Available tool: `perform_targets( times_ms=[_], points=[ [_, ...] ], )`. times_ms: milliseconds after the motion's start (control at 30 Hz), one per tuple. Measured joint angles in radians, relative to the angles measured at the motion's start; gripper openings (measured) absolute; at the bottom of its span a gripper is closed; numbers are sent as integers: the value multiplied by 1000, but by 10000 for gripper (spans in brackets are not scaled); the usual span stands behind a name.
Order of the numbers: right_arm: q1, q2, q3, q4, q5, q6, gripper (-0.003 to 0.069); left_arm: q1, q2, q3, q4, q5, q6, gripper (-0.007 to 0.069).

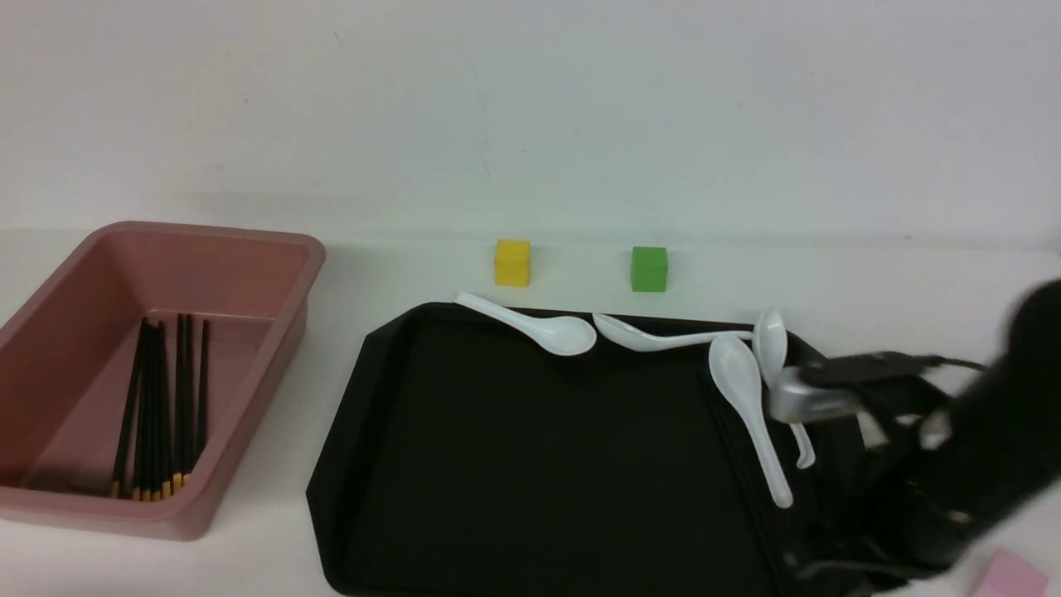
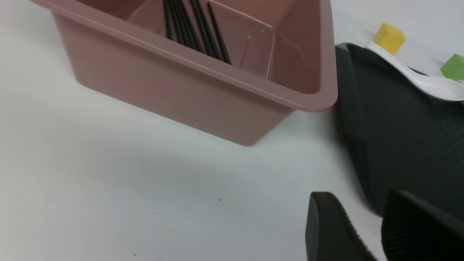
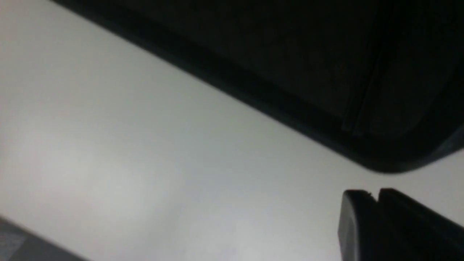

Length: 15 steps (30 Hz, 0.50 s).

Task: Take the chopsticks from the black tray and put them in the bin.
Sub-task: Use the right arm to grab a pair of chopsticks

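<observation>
Several black chopsticks with gold tips [image 1: 157,406] lie inside the dusty-pink bin [image 1: 257,381]; two more dark sticks [image 1: 740,464] lie in the black tray [image 1: 352,431], beside a white soup spoon [image 1: 750,406]. Three other soup spoons [image 1: 539,327] rest at the tray's edges. Over the worktop [image 2: 163,188], the left pincer [image 2: 360,195] stands open and empty; the right pincer [image 3: 373,191] is slightly parted, holding nothing. Yellow [image 1: 512,264] and green blocks [image 1: 649,269] sit beyond the tray.

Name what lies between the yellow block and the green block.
Between the yellow block and the green block lies only bare white table, as the front view shows.
</observation>
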Motion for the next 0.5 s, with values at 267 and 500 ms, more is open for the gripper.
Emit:
perform_targets(
  times_ms=[267,500],
  points=[
    [63,219,-147,-142,-31,225,293,0,0,0,0,0,0,239],
    [63,305,-161,-187,-42,247,351,0,0,0,0,0,0,239]
  ],
)
